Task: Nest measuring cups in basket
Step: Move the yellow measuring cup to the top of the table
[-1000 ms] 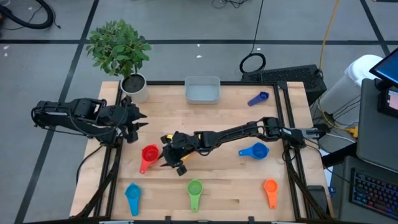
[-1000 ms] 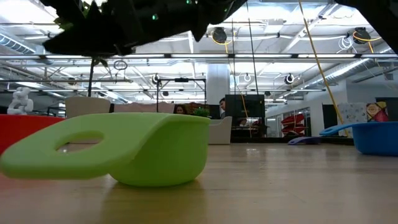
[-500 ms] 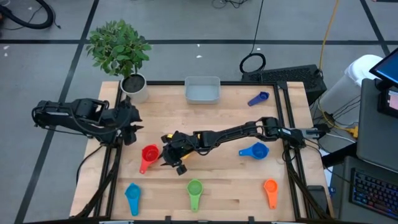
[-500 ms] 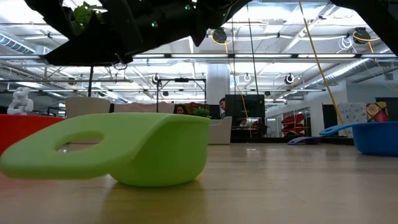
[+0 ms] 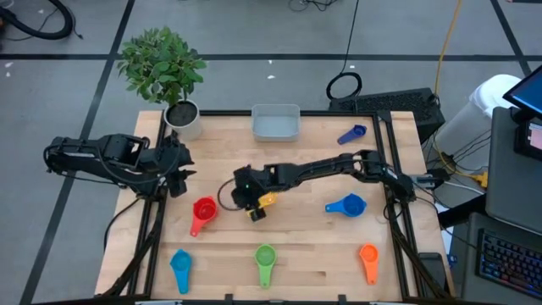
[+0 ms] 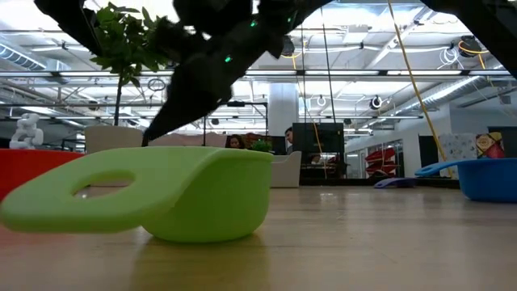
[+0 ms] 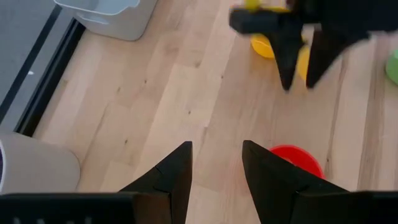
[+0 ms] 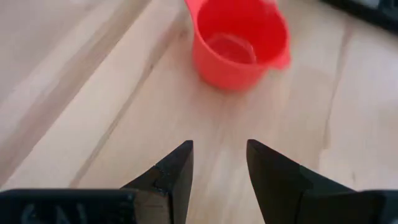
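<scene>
The measuring cups lie apart on the wooden table: red [image 5: 203, 210], yellow [image 5: 267, 201], green [image 5: 265, 257], light blue [image 5: 180, 263], orange [image 5: 367, 256] and two dark blue [image 5: 347, 205] [image 5: 352, 134]. The basket [image 5: 275, 124] stands at the far edge. My right gripper [image 5: 246, 208] hangs open over the table between the red and yellow cups, pointing steeply down; in its wrist view the red cup [image 8: 236, 40] lies ahead of the fingers [image 8: 174, 168]. The yellow cup [image 7: 264, 46] lies just behind it. My left gripper [image 5: 179, 169] waits open at the left edge.
A white plant pot [image 5: 184, 116] with a leafy plant stands at the far left corner, close to my left arm. In the low view the green cup [image 6: 161, 194] fills the foreground. Bare wood lies between the cups and the basket.
My right gripper has pulled back from beside the red cup toward the table's right, sunk and tipped more steeply downward. The yellow cup, hidden under it before, now shows beside the wrist. My left gripper has stayed nearly in place at the left edge.
</scene>
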{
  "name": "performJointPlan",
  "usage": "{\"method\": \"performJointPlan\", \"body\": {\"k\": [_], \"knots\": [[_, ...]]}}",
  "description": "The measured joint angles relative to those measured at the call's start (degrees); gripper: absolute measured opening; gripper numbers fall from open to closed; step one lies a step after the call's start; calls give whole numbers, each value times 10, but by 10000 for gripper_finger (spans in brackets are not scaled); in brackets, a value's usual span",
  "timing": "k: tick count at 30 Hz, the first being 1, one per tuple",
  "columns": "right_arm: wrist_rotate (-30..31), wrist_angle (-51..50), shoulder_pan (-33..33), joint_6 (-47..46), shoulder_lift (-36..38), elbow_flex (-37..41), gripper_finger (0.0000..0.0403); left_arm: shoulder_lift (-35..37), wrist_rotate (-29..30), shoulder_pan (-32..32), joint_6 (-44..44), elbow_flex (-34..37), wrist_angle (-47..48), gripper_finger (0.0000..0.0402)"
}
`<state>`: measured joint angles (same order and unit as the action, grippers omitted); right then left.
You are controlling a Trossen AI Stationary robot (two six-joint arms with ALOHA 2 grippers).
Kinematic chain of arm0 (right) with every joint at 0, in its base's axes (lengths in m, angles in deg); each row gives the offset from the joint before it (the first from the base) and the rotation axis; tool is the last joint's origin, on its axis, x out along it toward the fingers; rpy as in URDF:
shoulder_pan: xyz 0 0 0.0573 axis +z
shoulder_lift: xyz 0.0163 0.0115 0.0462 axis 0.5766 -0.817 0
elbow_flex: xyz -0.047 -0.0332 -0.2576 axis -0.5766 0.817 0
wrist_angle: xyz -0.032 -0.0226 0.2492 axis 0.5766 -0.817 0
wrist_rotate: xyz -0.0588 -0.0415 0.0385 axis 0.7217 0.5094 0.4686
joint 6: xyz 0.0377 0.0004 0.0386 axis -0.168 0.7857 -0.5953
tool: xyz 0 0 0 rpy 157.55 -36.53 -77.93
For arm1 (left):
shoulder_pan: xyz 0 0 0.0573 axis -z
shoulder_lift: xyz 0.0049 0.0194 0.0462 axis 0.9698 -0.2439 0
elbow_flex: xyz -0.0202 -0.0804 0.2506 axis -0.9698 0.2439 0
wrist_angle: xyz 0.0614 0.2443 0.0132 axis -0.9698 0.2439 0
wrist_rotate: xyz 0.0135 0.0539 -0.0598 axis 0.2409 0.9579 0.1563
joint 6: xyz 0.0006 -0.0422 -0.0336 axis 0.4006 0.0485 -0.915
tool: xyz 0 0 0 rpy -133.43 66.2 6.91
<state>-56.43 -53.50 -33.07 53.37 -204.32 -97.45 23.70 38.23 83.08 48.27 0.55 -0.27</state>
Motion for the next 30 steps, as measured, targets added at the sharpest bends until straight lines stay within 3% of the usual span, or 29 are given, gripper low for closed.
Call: {"method": "performJointPlan", "body": {"k": [9,15,21,30], "knots": [[31,-132,18,30,79,-1,144,0,5,0,0,0,0,145],[31,-225,17,6,83,35,144,0,5,0,-1,0,0,145],[50,-216,17,-12,83,117,144,0,5,0,0,0,-1,145],[54,-149,17,-24,94,163,144,0,8,0,10,0,-9,145]]}}
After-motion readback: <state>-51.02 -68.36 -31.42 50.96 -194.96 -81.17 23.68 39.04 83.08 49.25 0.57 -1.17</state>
